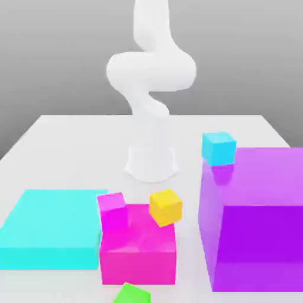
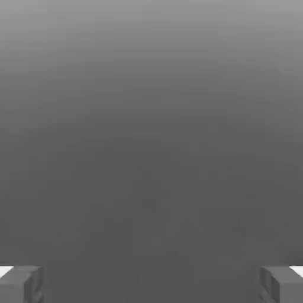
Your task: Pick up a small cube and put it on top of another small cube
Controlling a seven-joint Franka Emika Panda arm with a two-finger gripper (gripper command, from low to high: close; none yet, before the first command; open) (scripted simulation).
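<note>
The small bright green cube (image 1: 131, 294) lies on the table at the near edge of the exterior view, just in front of the magenta block (image 1: 139, 255), and is partly cut off by the frame. A small yellow cube (image 1: 165, 207) rests tilted on the magenta block's far right corner. At that block's far left corner sits a small magenta cube (image 1: 112, 212). In the hand view my gripper (image 2: 151, 285) is open, its grey fingertips (image 2: 23, 284) far apart with plain grey background and nothing between them.
A tall purple block (image 1: 254, 225) stands at the exterior view's right with a small cyan cube (image 1: 218, 147) on its far corner. A flat cyan slab (image 1: 50, 228) lies at the left. The white arm base (image 1: 151, 160) rises from the table's middle.
</note>
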